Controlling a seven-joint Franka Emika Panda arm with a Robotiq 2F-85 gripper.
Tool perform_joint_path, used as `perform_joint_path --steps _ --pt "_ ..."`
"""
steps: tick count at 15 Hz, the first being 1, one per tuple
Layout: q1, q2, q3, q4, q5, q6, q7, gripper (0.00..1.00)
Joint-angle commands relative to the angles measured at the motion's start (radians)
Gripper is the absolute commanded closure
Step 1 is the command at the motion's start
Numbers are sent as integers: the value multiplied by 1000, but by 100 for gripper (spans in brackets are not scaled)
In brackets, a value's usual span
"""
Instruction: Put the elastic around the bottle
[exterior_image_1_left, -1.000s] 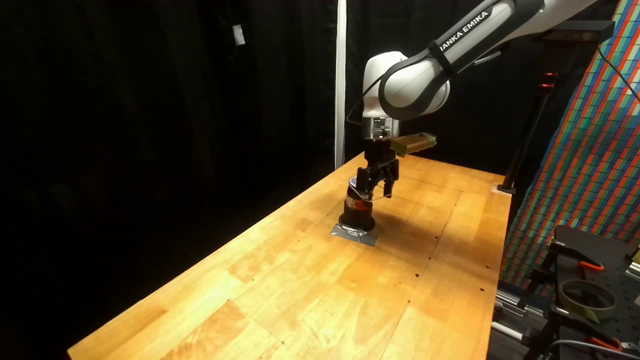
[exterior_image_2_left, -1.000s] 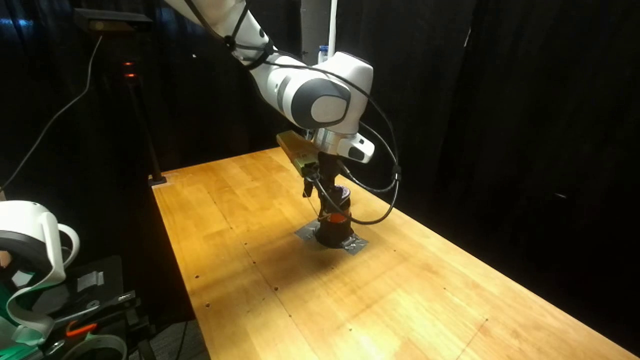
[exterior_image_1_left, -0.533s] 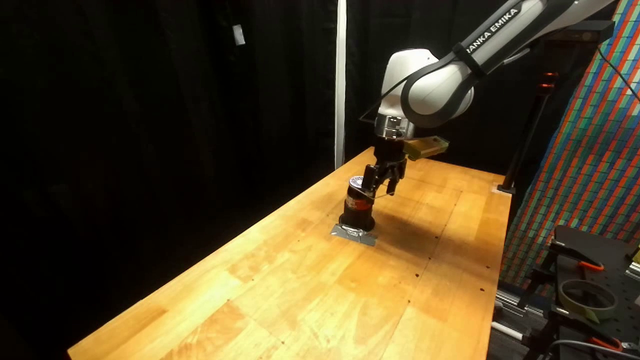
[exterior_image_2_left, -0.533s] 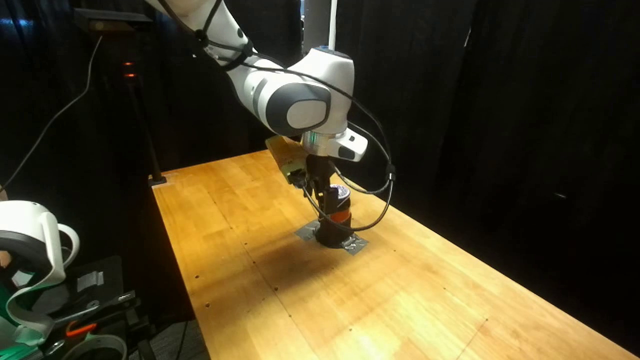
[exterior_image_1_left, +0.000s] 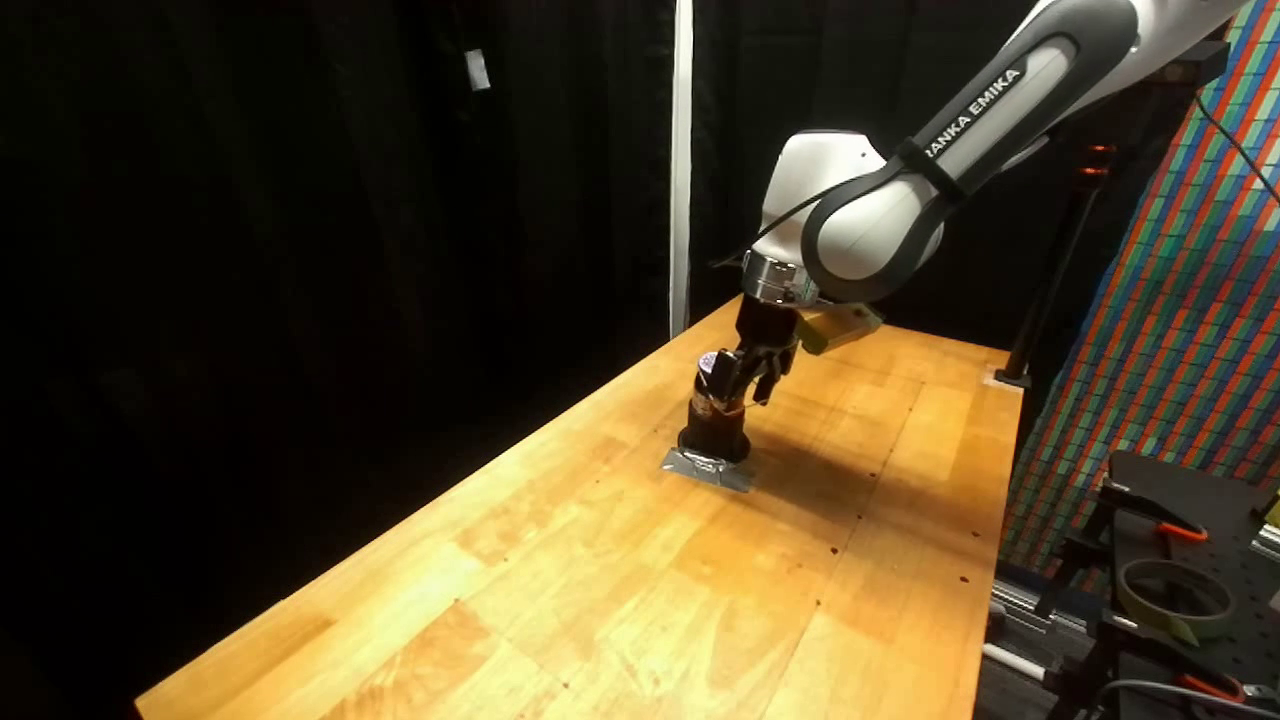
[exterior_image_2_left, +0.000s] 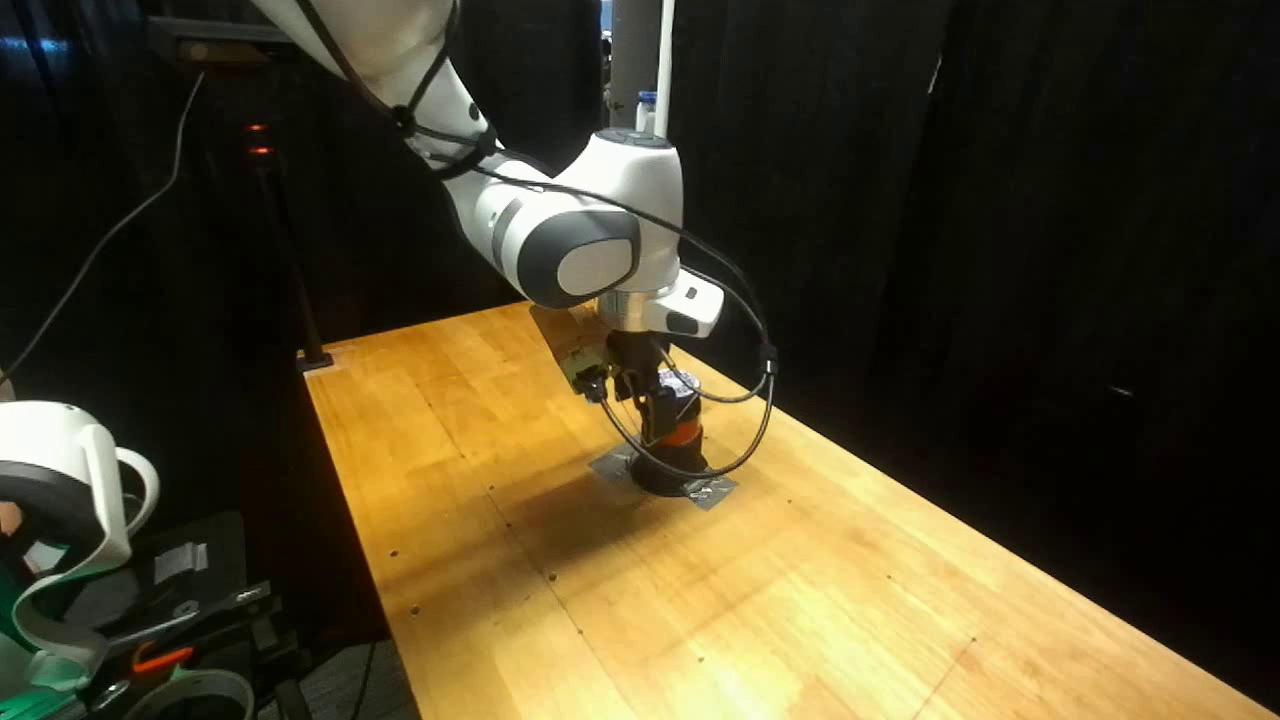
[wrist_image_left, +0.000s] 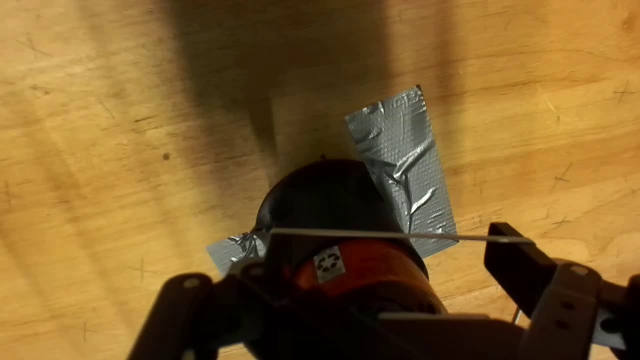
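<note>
Black curtains (exterior_image_1_left: 350, 300) hang behind a pale wooden table (exterior_image_1_left: 620, 590), on which a squat, dark bottle with a reddish-orange band (exterior_image_1_left: 714, 430) stands upright, its base fixed by silver-grey strips of duct tape (wrist_image_left: 405, 170). The robot's black fingers (wrist_image_left: 520, 275) stand well apart at the bottle's upper part, pinching nothing; a thin, pale elastic (wrist_image_left: 400, 235) runs taut from tip to tip, crossing before the bottle in the wrist view. In an exterior view a fine strand also slants over the bottle, so part of the loop may be around it, but how far is unclear.

The elastic should be very light, soft and springy, apt to snap off a fingertip; it is best carried from inside the loop, spread on the ends of the fingers, then lowered and let slip. The bottle looks rigid and, taped down, should bear a sideways tug; its weight cannot be judged.

A black recycling mark (wrist_image_left: 329, 264) shows on the band. Print on the pale bottle top (exterior_image_1_left: 707, 363) is too small to read. The white robot arm (exterior_image_1_left: 870, 235) reads "RANKA EMIKA", its first letter hidden.
</note>
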Motion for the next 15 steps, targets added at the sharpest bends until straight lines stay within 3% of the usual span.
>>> perform_joint_path --steps 1,5,12,15 --pt "39 69 -25 65 -38 11 47 0" --pt "91 108 -73 131 -105 0 109 0" --pt "182 91 -178 123 -233 -30 275 0" --pt "180 63 -166 90 -232 -62 289 0"
